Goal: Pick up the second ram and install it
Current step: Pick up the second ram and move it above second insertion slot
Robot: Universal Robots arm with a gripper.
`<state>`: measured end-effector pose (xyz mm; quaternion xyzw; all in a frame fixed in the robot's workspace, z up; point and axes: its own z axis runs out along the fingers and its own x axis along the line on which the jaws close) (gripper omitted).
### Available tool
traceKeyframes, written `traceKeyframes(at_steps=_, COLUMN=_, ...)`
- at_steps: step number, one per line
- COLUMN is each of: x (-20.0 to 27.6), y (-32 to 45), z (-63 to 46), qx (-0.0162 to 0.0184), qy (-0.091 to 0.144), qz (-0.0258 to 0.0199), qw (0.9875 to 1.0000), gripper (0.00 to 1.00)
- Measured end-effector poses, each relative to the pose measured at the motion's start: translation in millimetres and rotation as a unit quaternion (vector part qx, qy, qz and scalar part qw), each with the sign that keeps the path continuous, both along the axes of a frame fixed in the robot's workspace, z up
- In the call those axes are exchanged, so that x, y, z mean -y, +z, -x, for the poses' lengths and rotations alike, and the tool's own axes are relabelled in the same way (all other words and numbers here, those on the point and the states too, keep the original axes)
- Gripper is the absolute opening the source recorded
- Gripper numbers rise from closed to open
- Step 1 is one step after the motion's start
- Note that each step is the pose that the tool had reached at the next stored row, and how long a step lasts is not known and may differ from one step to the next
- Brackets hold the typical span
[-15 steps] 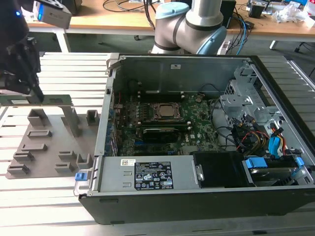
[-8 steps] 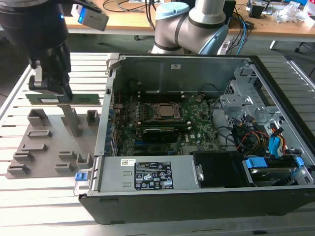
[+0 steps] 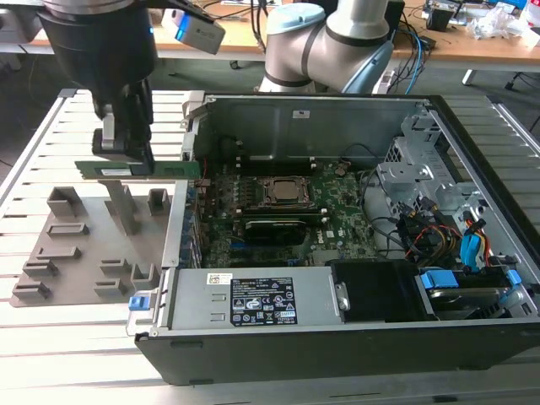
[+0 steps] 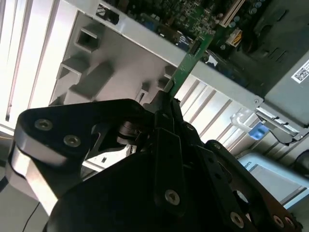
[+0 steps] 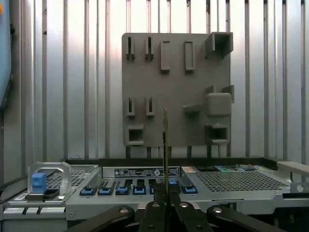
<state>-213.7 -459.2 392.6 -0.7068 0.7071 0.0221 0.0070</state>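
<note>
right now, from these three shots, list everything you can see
second ram: one, green, held in the air over the holder plate, beside the case
holder plate: one, grey with raised blocks, on the table at the exterior view's left of the case
computer case: one, black and grey, open, on the table
motherboard: one, green, inside the case
power supply: one, grey with a label, along the case's near side
cables: several, red, black and blue, inside the case at the exterior view's right
table: one, pale metal slats
arm: one, grey with blue joints, behind the case
gripper: one, black, shut on the second ram
</note>
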Motion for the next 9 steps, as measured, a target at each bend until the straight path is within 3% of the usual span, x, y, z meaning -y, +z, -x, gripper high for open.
traceKeyframes(at_steps=6, x=0.0, y=-0.1, z=-31.2, qx=-0.0018, qy=0.000, qz=0.0000, qw=1.0000, gripper=0.14)
traceKeyframes(at_steps=9, x=0.0, y=-0.2, z=-56.1, qx=-0.0037, qy=0.000, qz=0.0000, qw=1.0000, gripper=0.14)
